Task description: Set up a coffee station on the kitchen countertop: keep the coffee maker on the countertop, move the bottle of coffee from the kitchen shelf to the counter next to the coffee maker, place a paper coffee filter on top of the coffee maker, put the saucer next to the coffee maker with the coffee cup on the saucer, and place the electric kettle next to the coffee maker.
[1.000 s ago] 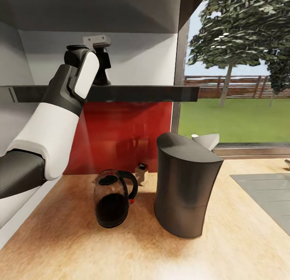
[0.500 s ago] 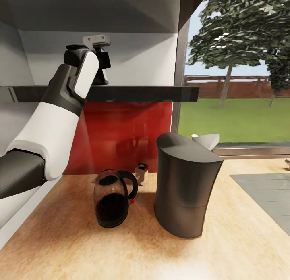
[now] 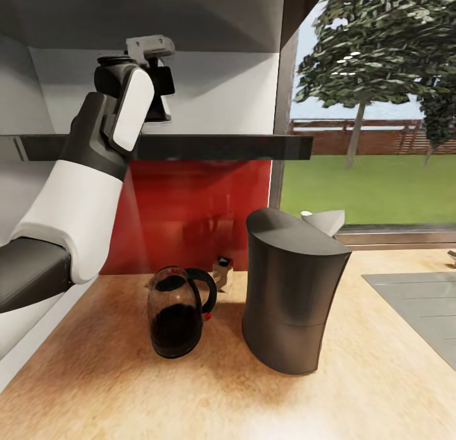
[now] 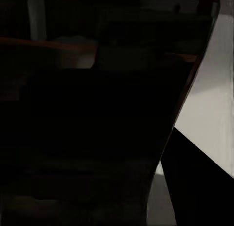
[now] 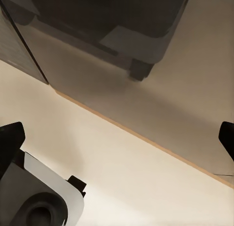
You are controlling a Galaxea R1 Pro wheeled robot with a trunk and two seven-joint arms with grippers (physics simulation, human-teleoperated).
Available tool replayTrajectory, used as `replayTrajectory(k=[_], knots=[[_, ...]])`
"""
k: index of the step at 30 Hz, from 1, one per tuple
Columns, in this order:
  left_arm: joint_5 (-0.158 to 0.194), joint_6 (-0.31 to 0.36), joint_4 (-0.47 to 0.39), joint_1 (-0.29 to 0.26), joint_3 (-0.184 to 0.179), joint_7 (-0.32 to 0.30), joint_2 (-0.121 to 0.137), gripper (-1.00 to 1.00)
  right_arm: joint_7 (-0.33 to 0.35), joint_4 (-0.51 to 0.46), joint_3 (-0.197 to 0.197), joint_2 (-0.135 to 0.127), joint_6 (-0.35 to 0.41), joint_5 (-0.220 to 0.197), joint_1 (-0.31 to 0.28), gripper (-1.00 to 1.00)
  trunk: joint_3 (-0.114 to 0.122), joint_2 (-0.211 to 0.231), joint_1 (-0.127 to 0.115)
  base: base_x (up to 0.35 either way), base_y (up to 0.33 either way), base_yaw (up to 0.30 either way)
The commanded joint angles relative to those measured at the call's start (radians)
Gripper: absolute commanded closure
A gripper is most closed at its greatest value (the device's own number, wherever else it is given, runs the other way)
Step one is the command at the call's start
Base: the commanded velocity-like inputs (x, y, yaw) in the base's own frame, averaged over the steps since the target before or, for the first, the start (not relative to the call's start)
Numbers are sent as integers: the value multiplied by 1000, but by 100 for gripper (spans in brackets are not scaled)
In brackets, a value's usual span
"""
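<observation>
Dark glass coffee bottle (image 3: 159, 101) is lifted just above the black kitchen shelf (image 3: 209, 147), mostly hidden behind the left gripper (image 3: 155, 78); its jaws hold the bottle. Likely rigid, slippery, breakable: grasp mid-body. Right gripper's jaws look spread.

Daylight enters the head view from the window (image 3: 373, 142) at three o'clock, leaving the counter (image 3: 209, 395) bright and evenly lit. The coffee maker (image 3: 291, 294) and kettle (image 3: 174, 313) cast soft shadows toward six o'clock. The red wall panel (image 3: 196, 212) carries a faint sheen. The render is sharp, slightly grainy. The left wrist view is almost black, with a pale strip at three o'clock. The right wrist view is dim, soft and warm-toned.
</observation>
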Motion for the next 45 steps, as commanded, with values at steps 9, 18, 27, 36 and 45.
replayTrajectory(k=[9,18,27,36,45], knots=[[-60,7,-27,-1,-3,8,-3,100,8,3,5,0,-4,-11,-1,-100,-2,-1,0,-99,0,0],[-65,7,-28,-1,0,8,-3,100,8,3,2,0,-4,-12,-1,-100,-2,-1,0,-238,0,0],[-64,7,-29,-1,3,8,-3,100,9,3,2,0,-3,-13,-1,-100,-2,-1,0,-330,0,0],[-64,7,-29,-1,5,7,-3,100,10,3,0,0,-3,-14,-1,-100,-2,-1,0,-304,0,0],[-64,7,-29,-1,6,6,-3,100,10,3,-1,0,-3,-14,-1,-100,-2,-1,0,-142,-5,0]])
